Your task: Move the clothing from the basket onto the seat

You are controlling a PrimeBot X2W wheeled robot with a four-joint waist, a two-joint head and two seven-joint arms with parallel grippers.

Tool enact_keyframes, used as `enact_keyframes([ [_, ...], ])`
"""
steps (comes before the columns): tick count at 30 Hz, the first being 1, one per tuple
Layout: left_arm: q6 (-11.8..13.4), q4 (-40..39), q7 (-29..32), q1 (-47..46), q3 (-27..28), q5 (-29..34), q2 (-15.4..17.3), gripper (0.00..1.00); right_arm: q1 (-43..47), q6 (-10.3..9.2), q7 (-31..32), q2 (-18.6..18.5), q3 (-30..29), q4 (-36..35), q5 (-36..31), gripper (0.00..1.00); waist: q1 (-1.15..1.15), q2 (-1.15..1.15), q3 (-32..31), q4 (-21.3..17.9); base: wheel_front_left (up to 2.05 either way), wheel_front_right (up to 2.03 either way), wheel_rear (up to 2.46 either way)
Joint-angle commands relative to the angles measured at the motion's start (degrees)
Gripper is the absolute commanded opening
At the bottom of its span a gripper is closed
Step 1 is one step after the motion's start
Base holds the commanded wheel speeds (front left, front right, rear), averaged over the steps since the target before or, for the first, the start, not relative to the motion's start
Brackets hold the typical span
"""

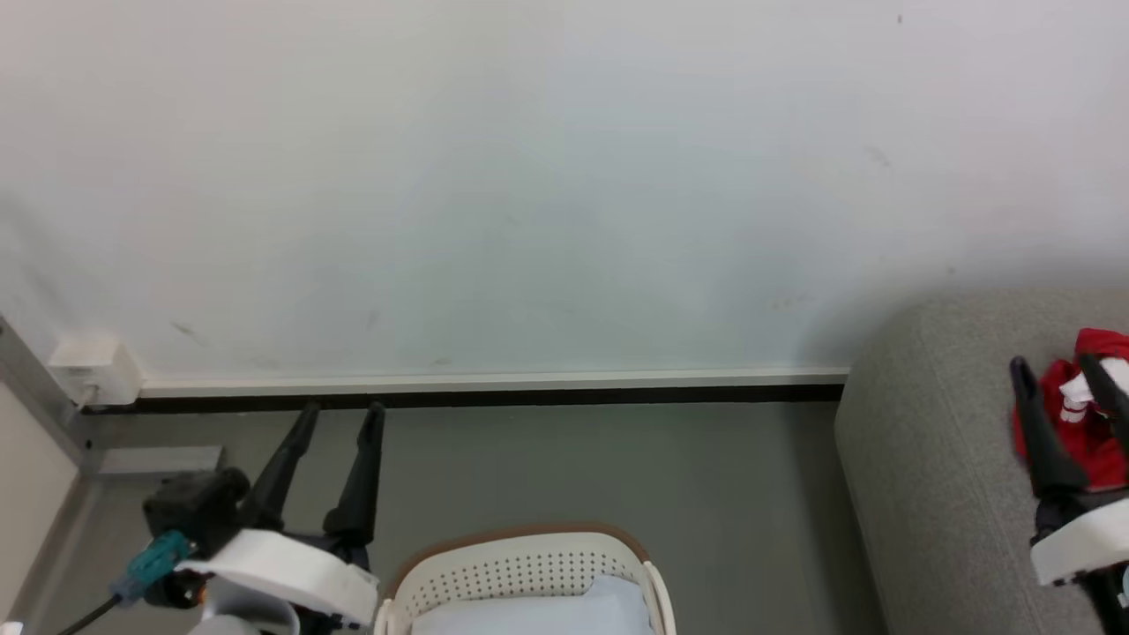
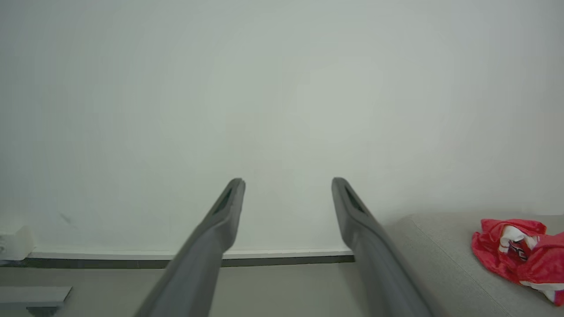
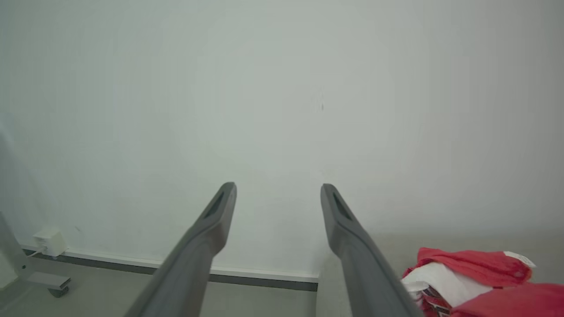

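A pale wall (image 1: 529, 176) is taking up the upper two thirds of the head view, with a grey floor (image 1: 617, 467) running below it. The seat (image 1: 935, 423) is filling the lower right corner, its rounded end facing the frame's middle. The basket (image 1: 529, 564) is standing on the floor at the bottom centre, well apart from the seat, and a pale blue pad (image 1: 547, 608) is lying inside it.

The clothing (image 1: 1102, 454) is lying crumpled on the seat at the right edge, red with white showing; the left wrist view is showing it at lower right (image 2: 498, 246).

The right gripper (image 1: 1056, 366) is hanging in front of the clothing with its fingers spread wide, and its own wrist view (image 3: 278, 185) is showing nothing between them. The left gripper (image 1: 343, 410) is pointing up from the lower left, fingers likewise apart and holding nothing (image 2: 288, 180).

A small white box (image 1: 93, 366) is sitting on the wall at the left edge.
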Motion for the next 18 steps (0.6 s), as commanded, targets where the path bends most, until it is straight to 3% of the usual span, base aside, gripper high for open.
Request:
enact_keyframes([
  [1,0.12,-0.12,-0.02,1.21,0.7,1.23,-0.18,1.0,1.52,-0.13,-0.8,0.88,-0.18,0.16,-0.5,1.0,0.01,0.0,-0.53,1.11,0.0,0.0,0.0],
  [8,-0.63,0.99,-0.01,7.05,8.8,0.64,-3.98,1.0,7.17,-0.13,-7.79,7.78,-0.91,1.33,-1.76,1.0,0.01,0.0,-0.86,3.52,0.0,0.0,0.0],
  [18,-3.51,1.47,-0.02,12.8,16.44,12.59,-9.16,1.0,12.67,-0.13,-10.12,14.04,-1.92,1.88,-7.66,1.0,0.01,0.0,-0.69,4.31,0.0,0.0,0.0],
])
